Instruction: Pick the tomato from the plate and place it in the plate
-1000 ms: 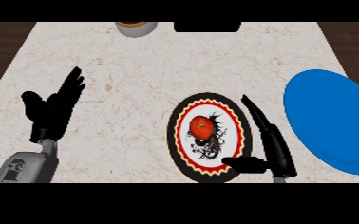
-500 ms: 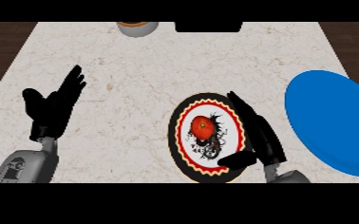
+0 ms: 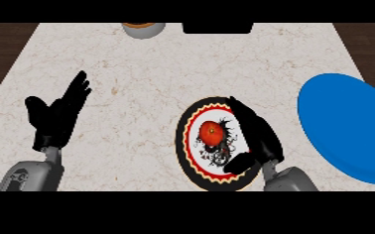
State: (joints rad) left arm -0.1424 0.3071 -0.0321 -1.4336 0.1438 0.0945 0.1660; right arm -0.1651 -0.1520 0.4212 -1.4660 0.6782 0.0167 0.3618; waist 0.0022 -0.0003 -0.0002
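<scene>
A red tomato lies on a patterned plate with a black and red scalloped rim, at the counter's front middle. My right hand is over the plate's right side, fingers straight beside the tomato and thumb out below it, not closed round it. A plain blue plate sits at the right edge, partly cut off by the view. My left hand rests open at the left, fingers up, well away from both plates.
A bowl with an orange inside stands at the counter's far edge, next to a black object. Dark wood floor shows beyond the counter's left and right sides.
My right hand has shifted left over the patterned plate, closer to the tomato. The left hand has barely moved. The tomato stays put.
</scene>
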